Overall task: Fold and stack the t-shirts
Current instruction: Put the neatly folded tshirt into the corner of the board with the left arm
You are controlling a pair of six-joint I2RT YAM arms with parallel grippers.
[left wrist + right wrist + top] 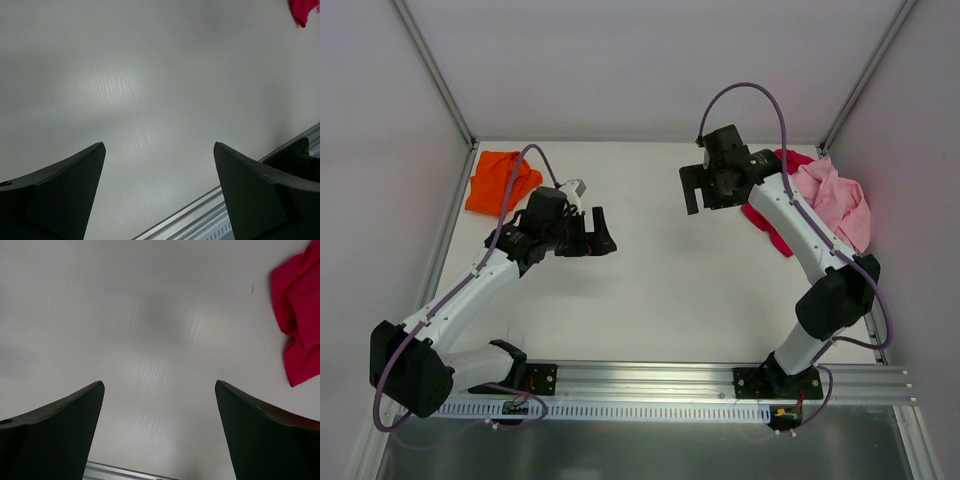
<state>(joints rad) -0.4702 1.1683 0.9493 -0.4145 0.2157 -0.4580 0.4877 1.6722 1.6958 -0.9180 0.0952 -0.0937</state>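
The orange t-shirt (500,180) lies crumpled at the far left of the table. The light pink t-shirt (835,200) lies bunched at the far right. The red t-shirt (766,226) lies beside it, partly under my right arm; it also shows in the right wrist view (300,305) and as a scrap in the left wrist view (302,11). My left gripper (602,238) (159,145) is open and empty above bare table, right of the orange shirt. My right gripper (695,188) (159,383) is open and empty above bare table, left of the red shirt.
White walls with metal frame posts (435,75) enclose the table on the left, back and right. An aluminium rail (670,375) carrying the arm bases runs along the near edge; it also shows in the left wrist view (210,210) and the right wrist view (115,471).
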